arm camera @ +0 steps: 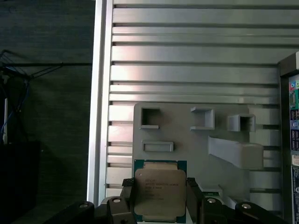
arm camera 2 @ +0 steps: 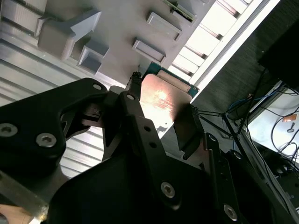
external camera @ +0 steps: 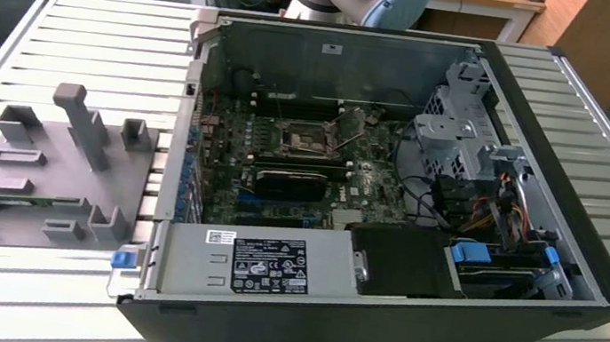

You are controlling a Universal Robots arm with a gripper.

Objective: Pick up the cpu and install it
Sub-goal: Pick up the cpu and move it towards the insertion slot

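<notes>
Over one edge of the grey fixture tray (arm camera: 187, 140), the gripper (arm camera: 159, 198) clamps its two black fingers (arm camera: 127, 197) on opposite sides of the cpu (arm camera: 156, 189), silver lid facing the first wrist view. The chip's far edge is cut off there, and the fingers hide its flanks. Whether it rests on the tray or hangs clear, I cannot tell. The open computer case (external camera: 579, 263) sits beside the tray on the slatted table (external camera: 96, 43).

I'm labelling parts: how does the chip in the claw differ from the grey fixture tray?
The square silver-topped cpu is shiny; the grey plastic fixture tray is matte. The cpu is flat; the tray carries raised blocks and pockets. The black claw grips the cpu; the tray lies on the slatted table. Both are square-cornered.
</notes>
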